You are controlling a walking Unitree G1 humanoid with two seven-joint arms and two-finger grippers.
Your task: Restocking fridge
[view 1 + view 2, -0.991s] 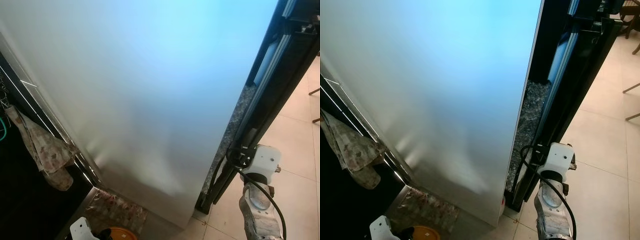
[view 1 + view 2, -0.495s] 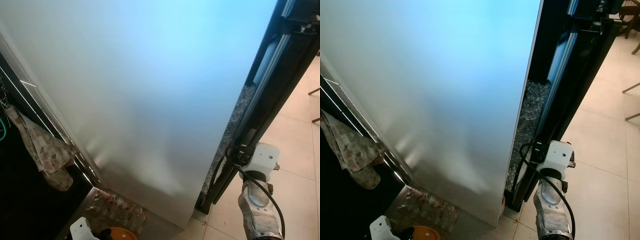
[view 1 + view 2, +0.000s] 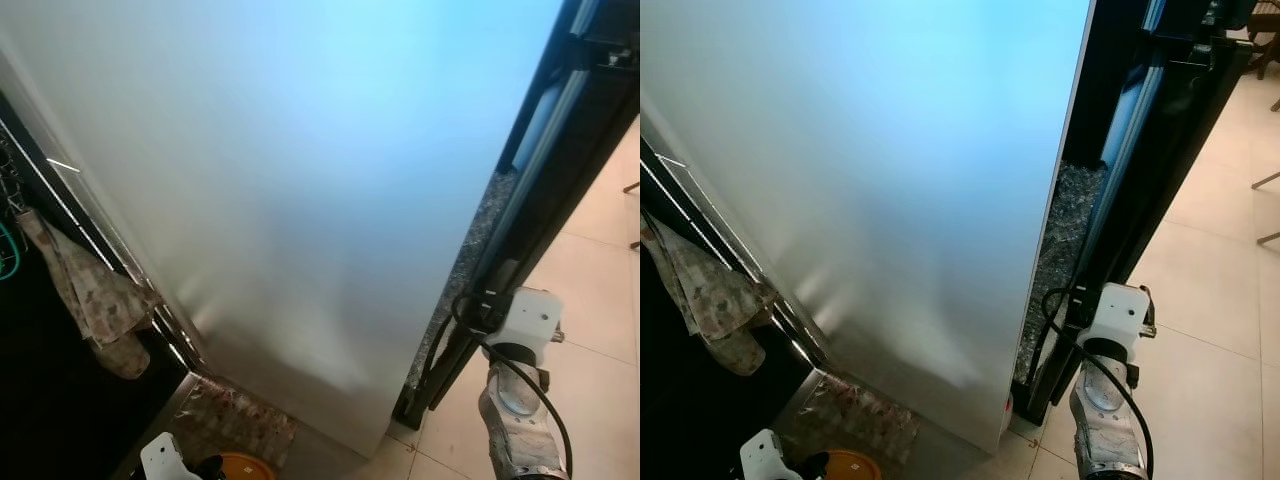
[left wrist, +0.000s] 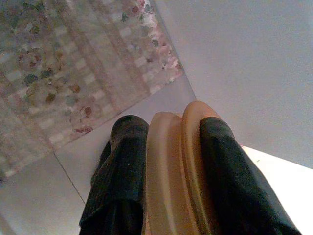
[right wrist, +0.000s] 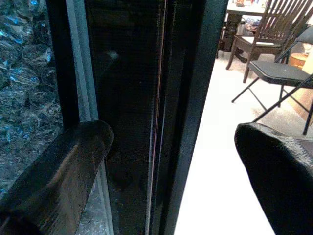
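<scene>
A broad silver fridge panel [image 3: 300,200] takes up most of the head views. To its right stands a black door edge [image 3: 560,150] with a pale strip along it. Low on the left, my left gripper [image 4: 171,127] is shut on two stacked orange plates [image 4: 173,171], held edge-on between the black fingers [image 4: 122,161]; their rim also shows in the head view [image 3: 240,467]. My right arm [image 3: 525,320] is low on the right, close to the black door edge [image 5: 161,98]. My right gripper [image 5: 171,142] is open, with that edge seen between its fingers.
A patterned cloth [image 3: 95,305] hangs at the left on a dark front. A patterned mat [image 3: 235,420] lies on the floor below the panel. A strip of crinkled clear plastic wrap runs beside the black door. Pale floor tiles [image 3: 590,330] and dark chairs [image 5: 274,58] lie to the right.
The whole picture has shifted slightly, so the camera moved. The right wrist stays by the black door edge and the left arm keeps its hold.
</scene>
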